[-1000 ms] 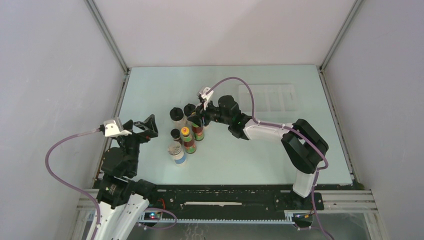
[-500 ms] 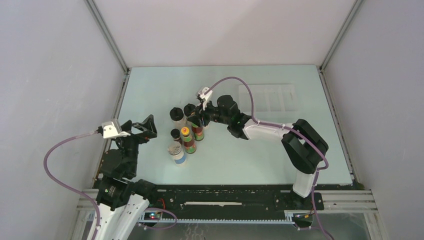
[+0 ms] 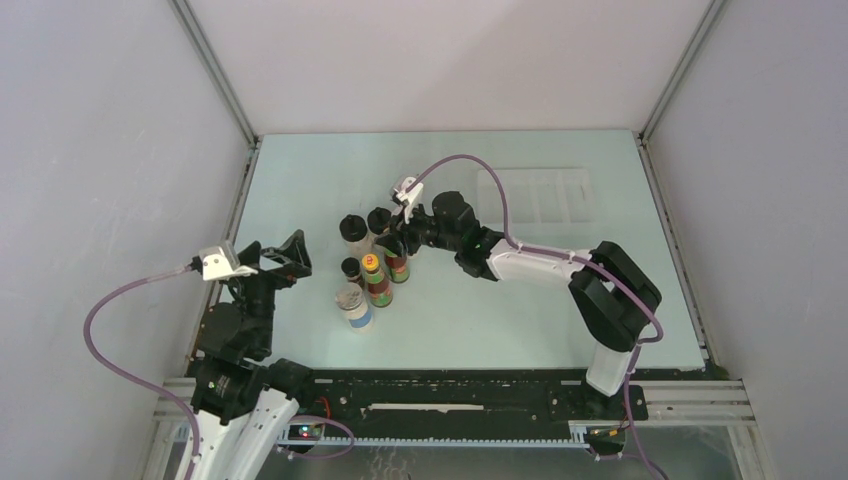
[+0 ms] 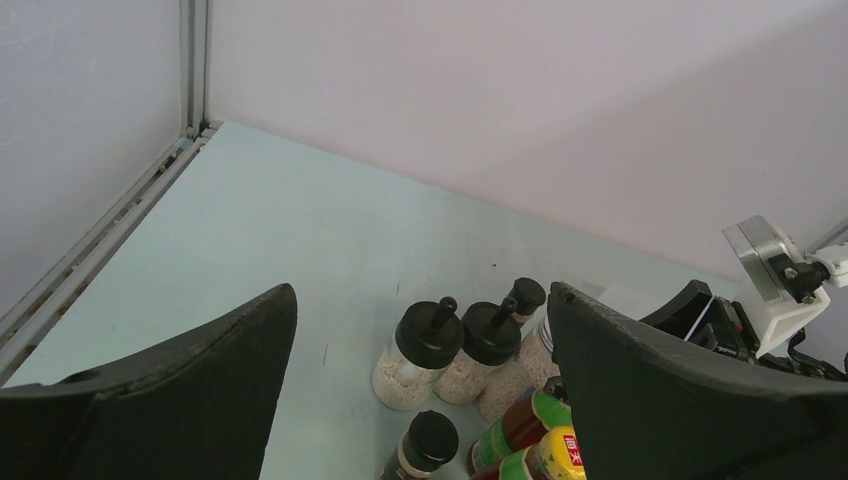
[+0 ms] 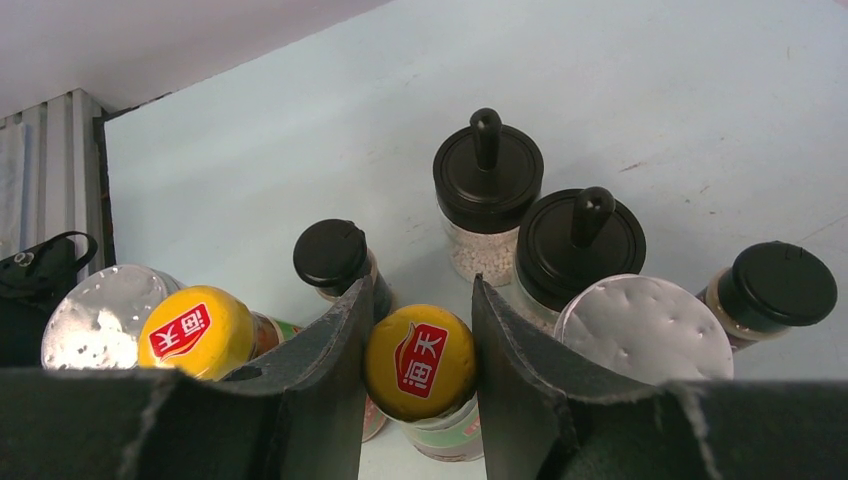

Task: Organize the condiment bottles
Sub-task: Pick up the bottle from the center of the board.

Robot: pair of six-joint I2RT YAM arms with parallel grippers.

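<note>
The condiment bottles stand in a tight cluster left of the table's middle. My right gripper point(image 5: 422, 298) point(image 3: 396, 243) is shut on the yellow cap of a slim red sauce bottle point(image 5: 420, 362) point(image 3: 398, 262). A second red sauce bottle point(image 5: 195, 330) point(image 3: 376, 282) stands just beside it. Two grey-lidded jars point(image 5: 640, 328) point(image 5: 95, 315) flank the fingers. Behind them are two black-lidded pale jars point(image 5: 487, 178) point(image 5: 580, 240) and two tiny dark jars point(image 5: 333, 253) point(image 5: 775, 285). My left gripper point(image 3: 285, 256) point(image 4: 422, 295) hangs open to the left of the cluster, holding nothing.
A clear compartment tray point(image 3: 535, 195) lies at the back right of the pale green table point(image 3: 480, 310). Grey walls enclose the table on three sides, and a metal rail point(image 4: 95, 245) runs along the left edge.
My left arm has drifted slightly back toward its base, still open. My right gripper has stayed in place with the sauce bottle; the other bottles have not moved.
</note>
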